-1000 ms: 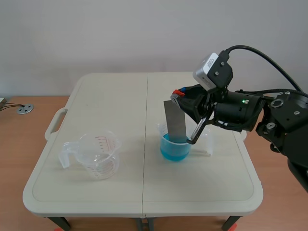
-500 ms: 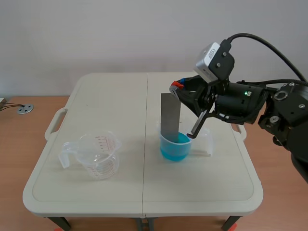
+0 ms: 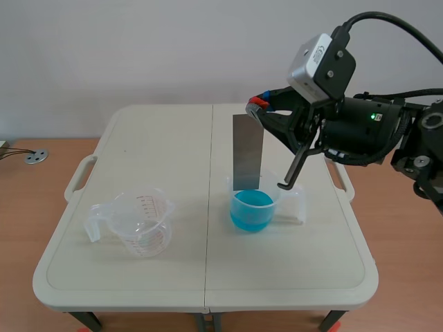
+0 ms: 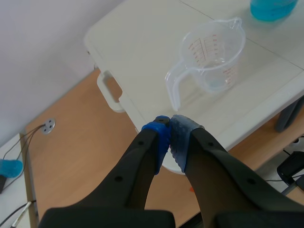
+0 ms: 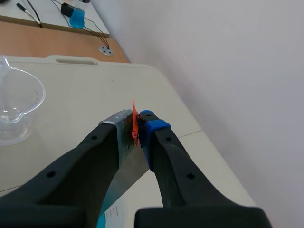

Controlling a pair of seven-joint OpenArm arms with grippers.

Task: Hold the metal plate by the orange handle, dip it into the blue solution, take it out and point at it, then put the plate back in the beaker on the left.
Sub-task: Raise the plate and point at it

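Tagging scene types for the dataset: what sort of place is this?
Probably a robot lab staged as a chemistry demo: a folding table, a beaker of blue solution, and the right gripper holding a plate over it.

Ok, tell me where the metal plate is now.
In the scene view the metal plate hangs upright from the right gripper, directly over the beaker of blue solution, right of centre.

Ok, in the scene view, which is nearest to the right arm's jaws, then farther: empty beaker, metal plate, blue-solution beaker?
1. The metal plate, in their grip, hanging upright.
2. The blue-solution beaker, just below the plate.
3. The empty beaker, far off on the left side.
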